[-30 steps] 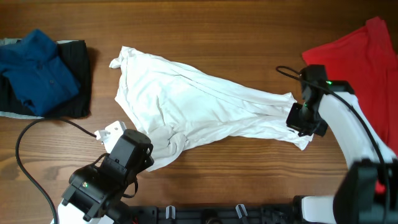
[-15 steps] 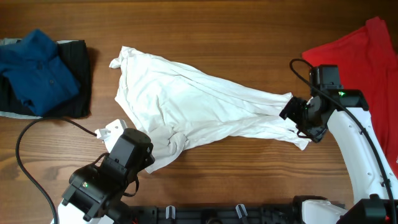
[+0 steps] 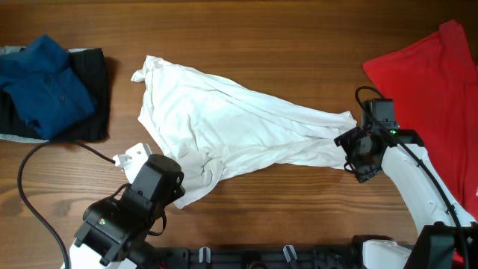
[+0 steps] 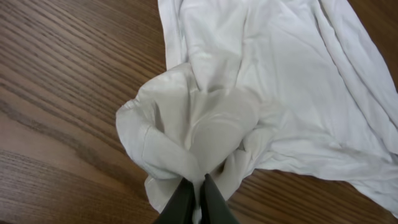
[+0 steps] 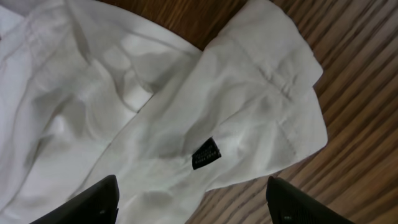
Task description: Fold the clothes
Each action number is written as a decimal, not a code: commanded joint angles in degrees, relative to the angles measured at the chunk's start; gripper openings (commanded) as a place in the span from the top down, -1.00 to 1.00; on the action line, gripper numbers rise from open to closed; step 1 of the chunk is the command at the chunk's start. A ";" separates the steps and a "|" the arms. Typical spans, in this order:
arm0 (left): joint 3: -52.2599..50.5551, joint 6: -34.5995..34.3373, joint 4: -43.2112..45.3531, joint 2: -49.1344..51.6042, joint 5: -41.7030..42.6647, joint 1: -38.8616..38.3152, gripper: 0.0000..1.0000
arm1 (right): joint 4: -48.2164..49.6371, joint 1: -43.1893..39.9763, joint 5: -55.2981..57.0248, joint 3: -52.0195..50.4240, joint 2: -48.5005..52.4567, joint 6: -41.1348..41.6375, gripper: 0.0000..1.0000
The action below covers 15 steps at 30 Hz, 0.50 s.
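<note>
My left claw (image 4: 200, 186) is pinched tight on a bunched fold of the white T-shirt (image 3: 231, 127), the cloth puffing up in a wad just ahead of the fingertips. In the left wrist view the wad sits at the shirt's near edge, with bare wood to one side of it.

My right claw (image 5: 191, 182) stands wide apart, one dark finger on each side of the right wrist view, and it holds nothing. Under it lies a sleeve end of the shirt, with a small black label (image 5: 206, 153) showing on the cloth and a stitched hem at the sleeve's edge.

From overhead, the shirt lies crumpled and stretched on a slant across the middle of the table (image 3: 261, 30), from its upper left down to the right claw. The surface is brown wood with a strong grain running across; it fills every view.

A red shirt (image 3: 433, 67) lies spread at the far right edge, close to the right arm but apart from the white one. At the far left sits a blue garment (image 3: 45, 82) piled on a black garment (image 3: 93, 97), well clear of the shirt. A black cable (image 3: 37, 161) loops over the wood beside my left arm.
</note>
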 commanded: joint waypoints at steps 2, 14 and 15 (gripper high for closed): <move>0.07 -0.55 0.17 0.02 -1.57 0.26 0.89 | 0.35 -0.31 5.31 -0.24 0.15 2.54 -0.54; 0.07 -0.52 0.17 0.02 -1.57 0.26 0.88 | 0.74 -12.35 4.46 -0.87 0.17 -3.74 -0.27; 0.07 -0.52 0.17 0.02 -1.57 0.26 0.88 | 1.05 -12.33 4.44 -1.51 0.33 -3.67 -0.25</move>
